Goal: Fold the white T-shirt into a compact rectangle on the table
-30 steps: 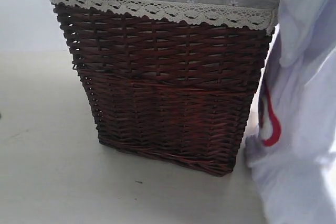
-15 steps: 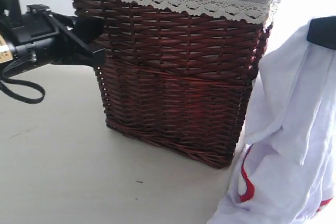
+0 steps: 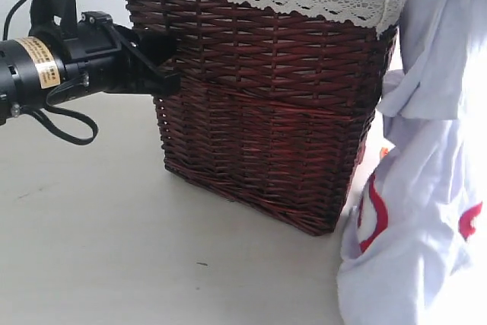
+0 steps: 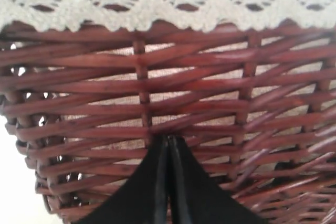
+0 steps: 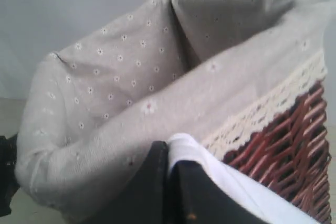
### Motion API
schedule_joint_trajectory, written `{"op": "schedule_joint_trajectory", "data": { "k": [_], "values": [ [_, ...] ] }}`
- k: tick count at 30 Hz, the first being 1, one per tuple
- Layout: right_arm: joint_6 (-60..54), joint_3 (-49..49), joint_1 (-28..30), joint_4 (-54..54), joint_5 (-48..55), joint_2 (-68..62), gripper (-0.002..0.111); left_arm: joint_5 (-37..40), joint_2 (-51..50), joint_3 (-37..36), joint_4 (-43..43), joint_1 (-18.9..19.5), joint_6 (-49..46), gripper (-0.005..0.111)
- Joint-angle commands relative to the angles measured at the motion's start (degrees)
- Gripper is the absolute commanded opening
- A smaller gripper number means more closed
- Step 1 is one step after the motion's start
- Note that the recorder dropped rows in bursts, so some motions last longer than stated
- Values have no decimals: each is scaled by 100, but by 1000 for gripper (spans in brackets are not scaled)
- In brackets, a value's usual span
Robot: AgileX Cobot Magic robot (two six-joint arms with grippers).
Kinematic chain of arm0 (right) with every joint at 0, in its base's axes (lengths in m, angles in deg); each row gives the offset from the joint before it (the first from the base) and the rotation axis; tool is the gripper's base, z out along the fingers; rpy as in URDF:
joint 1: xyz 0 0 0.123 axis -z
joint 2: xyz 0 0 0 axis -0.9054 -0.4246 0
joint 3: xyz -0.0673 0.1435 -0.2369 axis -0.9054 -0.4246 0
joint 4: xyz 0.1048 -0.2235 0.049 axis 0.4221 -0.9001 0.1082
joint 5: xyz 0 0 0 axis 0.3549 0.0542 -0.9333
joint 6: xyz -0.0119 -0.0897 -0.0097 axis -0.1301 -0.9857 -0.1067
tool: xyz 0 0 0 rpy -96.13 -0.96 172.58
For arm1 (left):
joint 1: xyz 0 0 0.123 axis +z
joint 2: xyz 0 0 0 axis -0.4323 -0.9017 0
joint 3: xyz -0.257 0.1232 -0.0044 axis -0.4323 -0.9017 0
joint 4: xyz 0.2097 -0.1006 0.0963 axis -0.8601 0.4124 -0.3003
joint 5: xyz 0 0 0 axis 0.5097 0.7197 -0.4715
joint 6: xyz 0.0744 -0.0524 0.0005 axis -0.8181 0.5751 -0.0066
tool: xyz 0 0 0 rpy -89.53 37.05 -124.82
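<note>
Holding the white T-shirt [image 3: 426, 211] up beside the wicker basket [image 3: 266, 112].
The right gripper [image 5: 169, 156] was clamped on a fold of the shirt, which hung down past the basket's right side with red lettering showing; whether its lower edge touched the table [image 3: 99, 249] could not be told. The left gripper [image 4: 168, 148] had its jaws pressed together, empty, with its tips close to the basket's woven wall below the lace-trimmed liner [image 5: 131, 93].

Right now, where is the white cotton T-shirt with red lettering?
In the exterior view the white T-shirt hangs at the far right, beside the dark wicker basket, its fabric pinched in the right hand.
</note>
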Motion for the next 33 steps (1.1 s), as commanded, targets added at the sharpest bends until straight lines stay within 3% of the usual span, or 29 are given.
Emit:
{"op": "schedule_joint_trajectory", "data": {
  "k": [1,5,8,16,22,28,33],
  "values": [
    [290,573,11,-434,-668,74,0,69,163,-169,-285,38,202,0],
    [290,610,11,-685,-771,897,0,42,604,-426,-342,127,256,0],
    [922,589,11,-995,-629,1718,0,53,834,-524,-376,196,373,0],
    [1489,-30,2,-995,-1470,3128,0,27,1159,-954,-625,171,804,0],
    [1348,-1115,2,-995,-1595,2860,0,-85,1623,-1100,-637,171,936,0],
    [923,-1507,2,-995,-950,1852,0,-377,1671,-1100,-637,171,1062,0],
    [-191,-1507,2,586,-1131,662,0,-578,1497,-1100,-637,171,1101,0]
  ]
}}
